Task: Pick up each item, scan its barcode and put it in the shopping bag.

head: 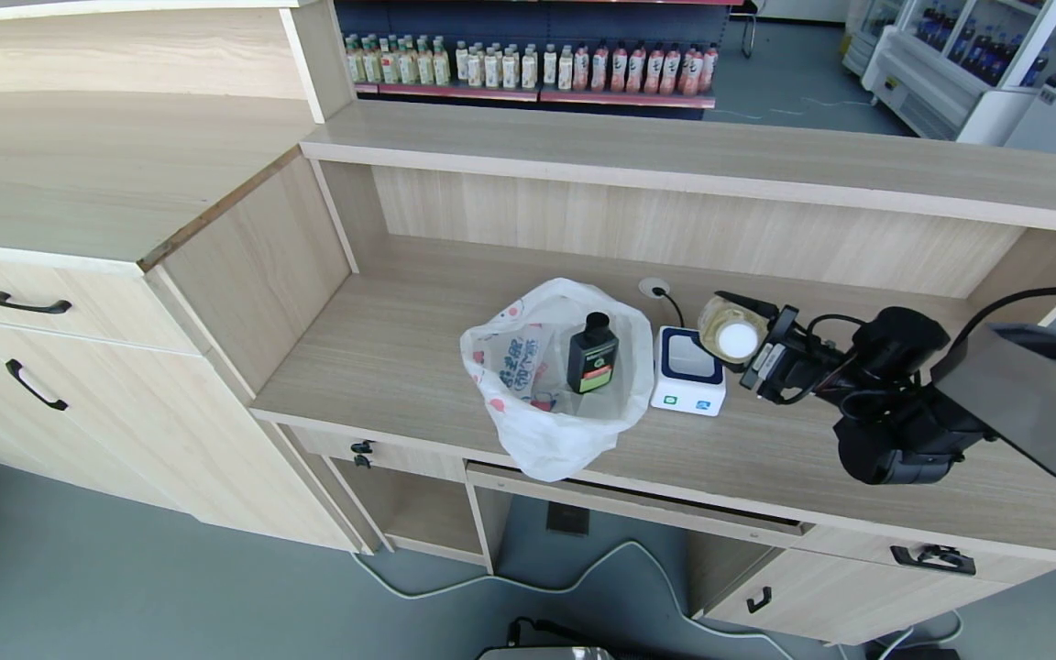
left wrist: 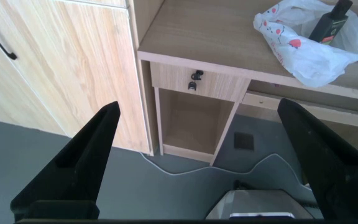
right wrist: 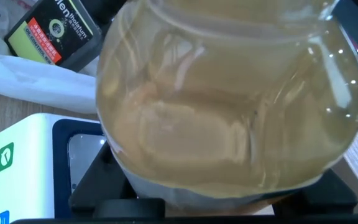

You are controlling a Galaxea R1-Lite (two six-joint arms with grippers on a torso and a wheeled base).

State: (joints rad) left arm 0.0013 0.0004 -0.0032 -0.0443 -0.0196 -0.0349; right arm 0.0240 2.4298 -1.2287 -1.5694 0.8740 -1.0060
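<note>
The right gripper (head: 737, 341) has its black fingers (head: 748, 304) clamped on either side of a clear bottle (head: 731, 335) of pale yellowish liquid, whose white cap faces up toward the head camera; in the right wrist view the bottle's rounded body (right wrist: 229, 106) sits right in front of the lens. Just beside those fingers, on the robot's left of them, the white scanner (head: 688, 371) with its dark window stands on the desk (head: 381, 357), and the wrist view shows it (right wrist: 30, 168) partly under the bottle's edge; I cannot tell whether bottle and scanner touch. Beyond the scanner, farther from the fingers on the same side, stands the open white shopping bag (head: 546, 403), with a dark bottle (head: 592, 353) standing inside it, cap up. The left gripper (left wrist: 197, 174) hangs well apart from all of this, with its two dark fingers (left wrist: 73, 168) spread wide and nothing between them. Past its fingertips are the desk's front edge, a small drawer (left wrist: 194, 79) with a key in its lock, and, farther on up on the desktop, the shopping bag (left wrist: 309, 50).
</note>
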